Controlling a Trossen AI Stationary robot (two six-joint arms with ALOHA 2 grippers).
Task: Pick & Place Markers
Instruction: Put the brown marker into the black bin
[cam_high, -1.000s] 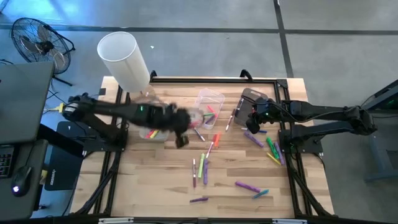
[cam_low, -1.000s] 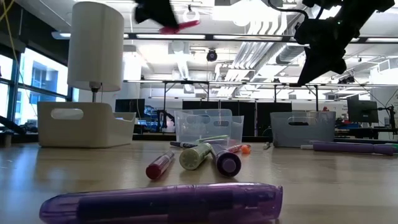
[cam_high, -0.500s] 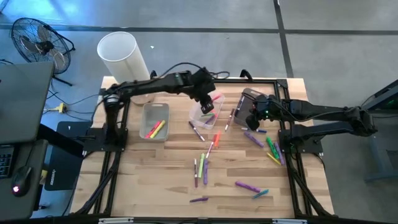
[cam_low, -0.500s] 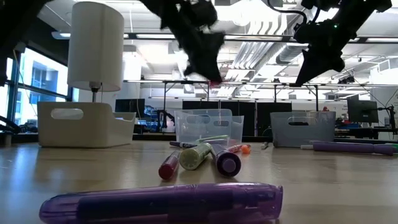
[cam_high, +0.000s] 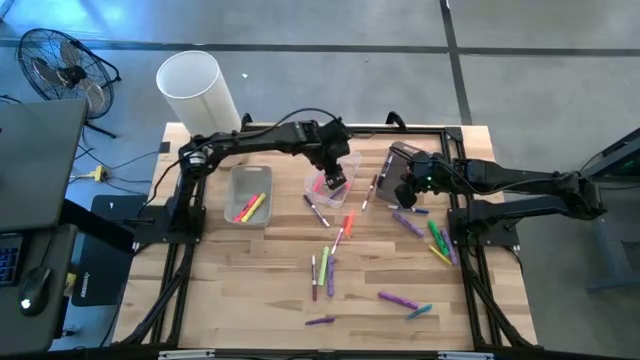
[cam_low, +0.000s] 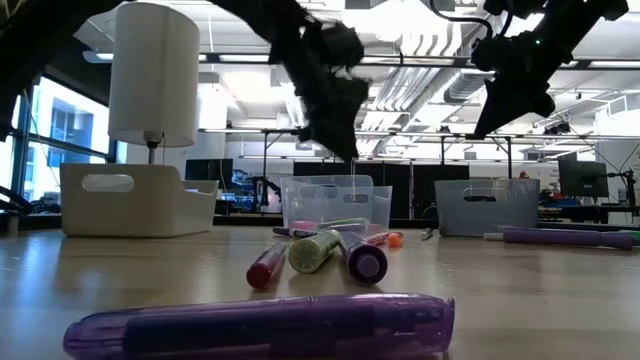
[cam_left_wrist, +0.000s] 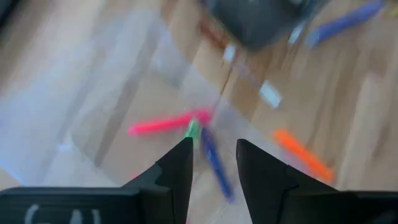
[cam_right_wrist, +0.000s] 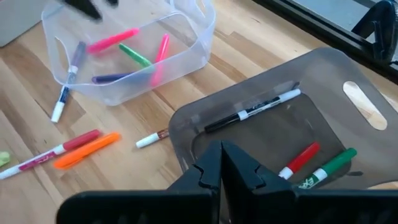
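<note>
**Left arm over the clear bin, drop looks done**

I have the left gripper (cam_high: 335, 178) hanging right above the clear bin (cam_high: 322, 190), the middle one of three. In the left wrist view its fingers (cam_left_wrist: 179, 167) stand spread with nothing between them, and a pink marker (cam_left_wrist: 166, 122) lies on the bin floor beneath, beside a green and a purple one. I judge the pink one is already in, so the step in hand is to clear out. I'd lift straight up first, so the fingers miss the bin's rim, then swing toward the loose markers on the near side of that bin.

The right gripper (cam_high: 406, 197) waits over the smoky grey bin (cam_right_wrist: 348, 124), to the right of the clear bin. Its fingers (cam_right_wrist: 211, 167) are pressed together, holding nothing that I can see.

Counts, as far as I can tell. Bins: three, the white bin (cam_high: 234, 190) to the left of the clear one. Clear bin: about four markers in the right wrist view, two pink, one green and one purplish. Grey bin: three, one black-and-white, one red, one green. White bin: a few, pink and yellow; I cannot count them. Loose on the table (cam_high: 250, 290): roughly fifteen, mostly nearer me than the clear bin and off to its right.
</note>
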